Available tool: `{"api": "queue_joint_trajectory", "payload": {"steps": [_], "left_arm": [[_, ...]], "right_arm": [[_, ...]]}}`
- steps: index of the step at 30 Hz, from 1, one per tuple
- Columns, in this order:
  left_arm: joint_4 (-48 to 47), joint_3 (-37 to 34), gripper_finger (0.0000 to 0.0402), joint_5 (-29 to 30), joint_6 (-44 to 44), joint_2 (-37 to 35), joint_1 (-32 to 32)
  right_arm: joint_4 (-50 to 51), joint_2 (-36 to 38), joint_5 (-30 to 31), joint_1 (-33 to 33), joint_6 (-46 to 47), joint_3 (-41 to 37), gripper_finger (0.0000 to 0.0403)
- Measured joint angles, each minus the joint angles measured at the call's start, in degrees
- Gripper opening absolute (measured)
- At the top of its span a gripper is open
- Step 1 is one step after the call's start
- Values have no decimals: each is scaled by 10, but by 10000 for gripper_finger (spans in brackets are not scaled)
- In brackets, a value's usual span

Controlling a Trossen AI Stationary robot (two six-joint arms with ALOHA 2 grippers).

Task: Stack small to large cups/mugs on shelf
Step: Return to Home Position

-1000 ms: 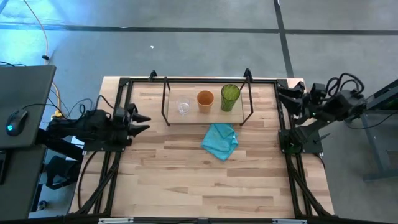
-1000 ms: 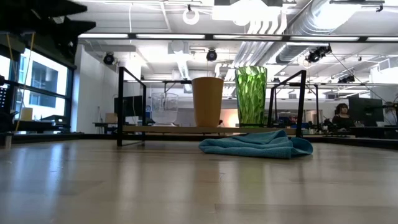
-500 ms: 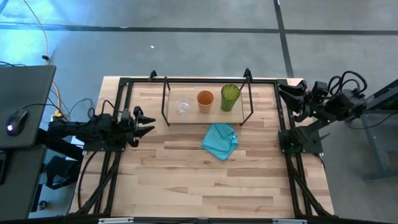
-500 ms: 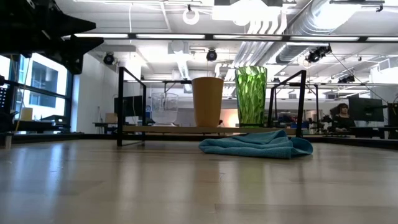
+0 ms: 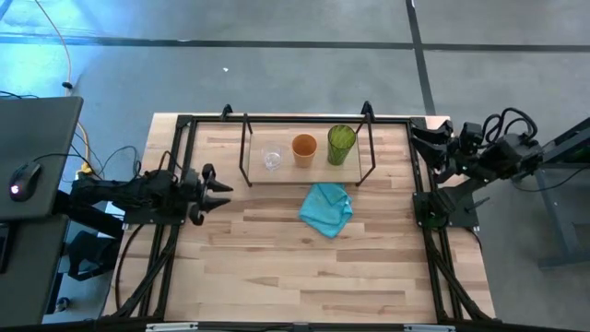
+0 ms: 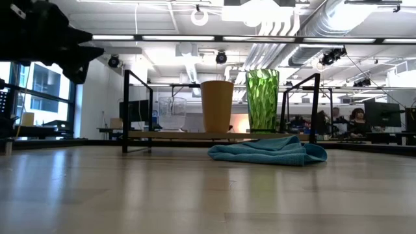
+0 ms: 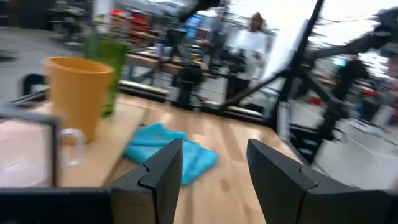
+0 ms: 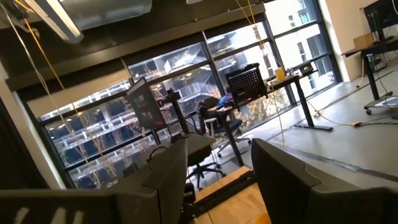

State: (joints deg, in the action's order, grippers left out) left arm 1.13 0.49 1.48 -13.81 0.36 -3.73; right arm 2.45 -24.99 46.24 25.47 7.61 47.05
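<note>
While the left gripper (image 5: pixel 224 184) hung at the table's left edge, well apart from the rack, its jaws were spread with nothing between them. On the low shelf of thin dark metal rods with a light wood base (image 5: pixel 286 173), the small clear glass cup (image 5: pixel 271 159), the medium orange cup (image 5: pixel 304 148) and the taller translucent green tumbler (image 5: pixel 341 144) stood upright side by side, small to large, so the placing looked finished. Off the far right corner, the right gripper (image 5: pixel 417 138) waited with fingers parted and empty, and seemingly only parking the arms remained.

bright, even ceiling strips (image 6: pixel 162 38); soft sheen across table (image 6: pixel 195 188); daylit windows (image 8: pixel 106 124) backlight right wrist view.
</note>
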Motion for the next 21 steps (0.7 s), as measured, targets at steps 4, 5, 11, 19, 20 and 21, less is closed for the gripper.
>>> {"api": "queue_joint_trajectory", "payload": {"steps": [4,5,11,19,20,21], "left_arm": [[0,0,168,-48,14,0,0],[0,0,168,-49,14,0,0],[-4,0,168,-23,14,0,0],[-5,0,168,-19,15,2,0],[-5,0,168,-19,15,2,0],[-5,0,168,-19,15,2,0]], "right_arm": [[0,0,-9,0,1,0,172],[0,0,-13,0,1,0,172],[17,0,-24,0,1,0,172],[55,0,-48,0,1,0,172],[69,0,-52,0,3,0,172],[87,0,-58,0,10,0,172]]}}
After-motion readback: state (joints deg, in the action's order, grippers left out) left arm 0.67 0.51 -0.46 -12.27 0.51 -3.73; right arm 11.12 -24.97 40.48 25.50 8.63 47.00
